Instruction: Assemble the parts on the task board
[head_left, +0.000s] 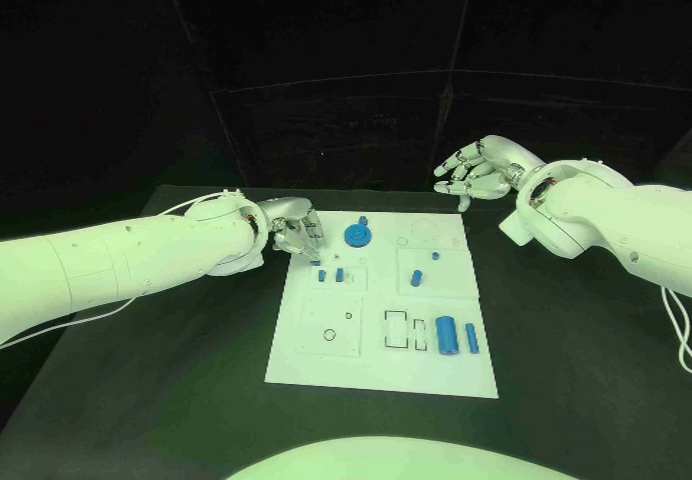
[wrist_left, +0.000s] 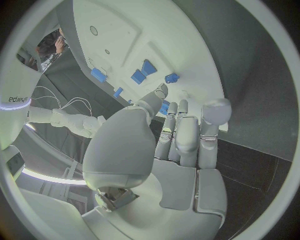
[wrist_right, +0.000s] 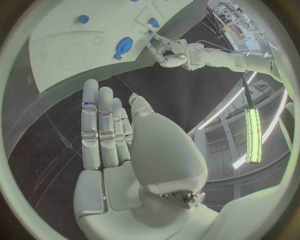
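The white task board (head_left: 378, 350) lies in the middle of the black table. On it a round blue part (head_left: 358, 236) sits near the far edge. Small blue pegs (head_left: 339, 273) stand below it, and a blue cylinder (head_left: 447, 335) and a thin rod (head_left: 472, 337) lie at the near right. My left hand (head_left: 293, 232) hangs over the board's far left edge, fingers bent and pointing down, just above one peg (head_left: 316, 263). I see nothing held in it (wrist_left: 187, 135). My right hand (head_left: 476, 168) floats beyond the far right corner, fingers spread and empty (wrist_right: 109, 135).
Bare black table (head_left: 577, 330) surrounds the board on all sides. Two more blue parts (head_left: 415, 277) sit in the board's middle right. Outlined slots (head_left: 394, 328) and round holes (head_left: 329, 335) mark the near half.
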